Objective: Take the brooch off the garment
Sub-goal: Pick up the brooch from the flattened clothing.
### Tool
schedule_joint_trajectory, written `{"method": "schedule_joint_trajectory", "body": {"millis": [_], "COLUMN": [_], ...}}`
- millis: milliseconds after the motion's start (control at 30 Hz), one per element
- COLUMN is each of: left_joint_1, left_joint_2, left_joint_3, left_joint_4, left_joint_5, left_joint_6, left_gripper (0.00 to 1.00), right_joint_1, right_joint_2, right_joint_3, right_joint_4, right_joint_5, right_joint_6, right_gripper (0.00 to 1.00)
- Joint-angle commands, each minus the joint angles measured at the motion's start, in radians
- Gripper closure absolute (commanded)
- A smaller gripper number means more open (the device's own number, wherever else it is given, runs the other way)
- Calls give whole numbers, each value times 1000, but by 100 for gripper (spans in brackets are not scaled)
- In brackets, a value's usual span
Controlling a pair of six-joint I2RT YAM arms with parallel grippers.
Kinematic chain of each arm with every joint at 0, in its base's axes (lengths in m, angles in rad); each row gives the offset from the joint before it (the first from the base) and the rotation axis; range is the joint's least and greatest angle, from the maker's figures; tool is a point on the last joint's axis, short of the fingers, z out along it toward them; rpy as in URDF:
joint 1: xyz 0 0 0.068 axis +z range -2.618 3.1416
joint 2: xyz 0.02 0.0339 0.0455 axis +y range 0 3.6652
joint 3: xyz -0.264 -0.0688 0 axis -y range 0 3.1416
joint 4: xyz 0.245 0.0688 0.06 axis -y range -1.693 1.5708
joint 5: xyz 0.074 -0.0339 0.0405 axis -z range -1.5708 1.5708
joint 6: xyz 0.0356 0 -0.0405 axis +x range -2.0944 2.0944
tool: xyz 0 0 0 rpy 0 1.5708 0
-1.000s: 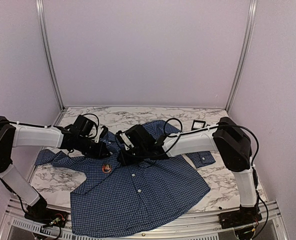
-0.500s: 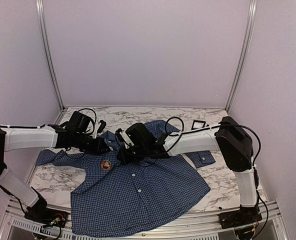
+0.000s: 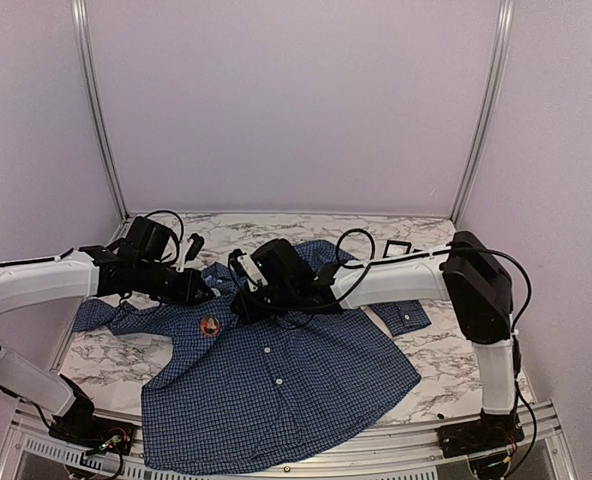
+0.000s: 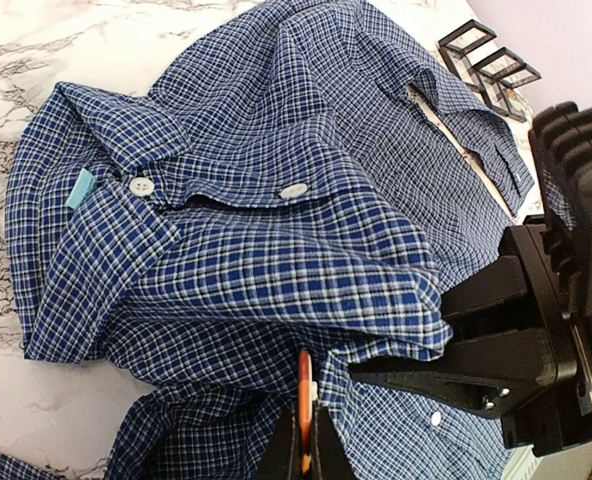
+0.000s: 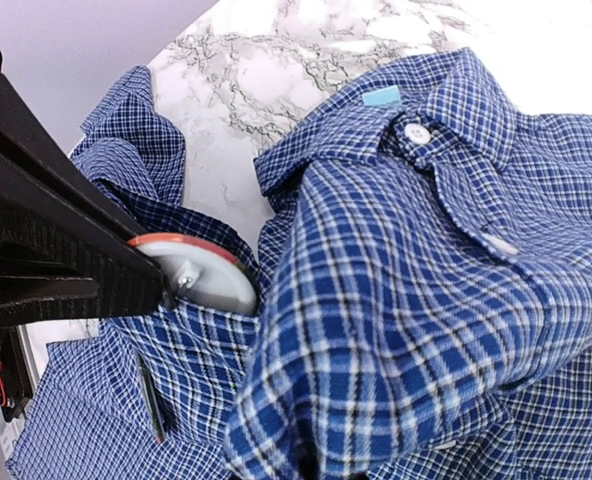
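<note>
The garment, a dark blue checked shirt, lies spread on the marble table. The brooch is a round badge with an orange rim, left of the button line. My left gripper is shut on the brooch, which shows edge-on between the fingers. The right wrist view shows the brooch's silver back against the cloth. My right gripper is slightly open on a raised fold of the garment just right of the brooch. That fold hides its jaws in its own view.
Small black square frames lie at the back right of the table, beyond the collar. A sleeve cuff lies to the right and the other sleeve to the left. The two grippers are close together over the shirt's chest.
The brooch has shifted slightly up and left with my left gripper, whose arm has drawn back to the left. My right gripper has risen a little with the fold.
</note>
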Motion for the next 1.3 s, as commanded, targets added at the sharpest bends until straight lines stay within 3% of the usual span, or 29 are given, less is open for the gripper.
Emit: {"method": "schedule_joint_trajectory", "body": {"millis": [0, 167, 367, 633, 967, 1167, 1267], "left_joint_1": [-2, -2, -2, -2, -2, -2, -2], "left_joint_2": [-50, -74, -92, -112, -100, -106, -107], "left_joint_3": [2, -56, -72, -89, -77, -62, -48], "left_joint_4": [-28, 43, 74, 157, 173, 144, 124], "left_joint_5": [15, 33, 24, 49, 65, 60, 60], "left_joint_6": [-72, -170, -229, -324, -344, -332, -316], "left_gripper": [100, 100, 100, 100, 100, 100, 100], "right_joint_1": [5, 7, 19, 43, 51, 52, 52], "right_joint_2": [-67, -102, -141, -75, 19, 39, 45], "right_joint_3": [7, -11, -28, 29, 128, 133, 132], "right_joint_4": [-23, -5, -5, -29, -53, -65, -76], "right_joint_5": [25, 12, 29, 42, 47, 55, 66], "right_joint_6": [-29, -39, -33, 2, 2, -12, -20], "right_gripper": [89, 75, 44, 23, 24, 43, 59]}}
